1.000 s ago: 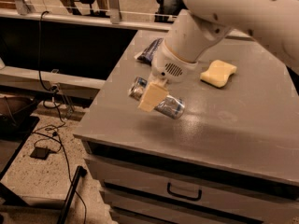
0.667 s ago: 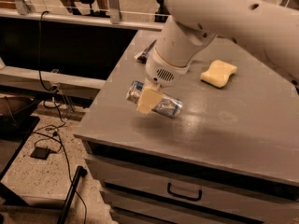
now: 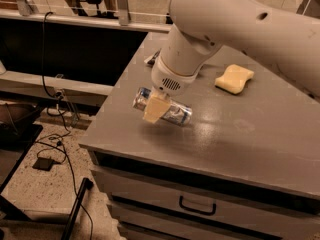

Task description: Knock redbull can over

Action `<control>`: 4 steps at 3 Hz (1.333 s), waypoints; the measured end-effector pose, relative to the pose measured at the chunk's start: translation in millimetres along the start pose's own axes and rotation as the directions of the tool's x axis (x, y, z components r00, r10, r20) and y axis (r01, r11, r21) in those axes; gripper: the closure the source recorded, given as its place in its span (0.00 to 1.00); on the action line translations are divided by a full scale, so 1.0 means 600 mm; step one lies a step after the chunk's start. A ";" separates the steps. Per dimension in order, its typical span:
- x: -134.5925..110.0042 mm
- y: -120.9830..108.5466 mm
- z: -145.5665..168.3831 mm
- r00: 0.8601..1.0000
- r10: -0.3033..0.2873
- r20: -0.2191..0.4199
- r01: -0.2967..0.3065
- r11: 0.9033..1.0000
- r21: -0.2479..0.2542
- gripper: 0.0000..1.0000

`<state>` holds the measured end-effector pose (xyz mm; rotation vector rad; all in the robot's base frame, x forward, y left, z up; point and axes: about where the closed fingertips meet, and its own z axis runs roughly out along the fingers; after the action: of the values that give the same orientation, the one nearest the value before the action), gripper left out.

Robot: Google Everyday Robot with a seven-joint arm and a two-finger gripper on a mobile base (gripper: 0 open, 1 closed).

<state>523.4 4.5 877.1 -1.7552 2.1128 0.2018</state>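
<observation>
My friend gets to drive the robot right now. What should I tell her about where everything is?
Gripper: low around the redbull can, near the front-left corner of the table. Its grip, whether holding steady or changing, cannot be made out.
Redbull can: sideways, not upright, between the gripper's fingers just above the table.
Done: the can looks tipped sideways already.
Left: probably letting the can go, then lifting the arm away slowly, watching that the can does not roll off the near edge.
Also there: a yellow sponge further back on the table, apart from the can.
</observation>
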 end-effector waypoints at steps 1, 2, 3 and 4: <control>-0.001 0.002 -0.001 1.000 -0.002 -0.001 0.002 1.000 0.001 0.03; -0.001 0.003 -0.002 1.000 -0.003 -0.001 0.003 1.000 0.002 0.00; -0.001 0.003 -0.002 1.000 -0.003 0.000 0.003 1.000 0.001 0.00; 0.006 0.001 0.002 0.998 0.039 0.055 -0.036 0.998 -0.049 0.00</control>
<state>522.7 2.0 874.4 -1.7173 2.1185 0.3116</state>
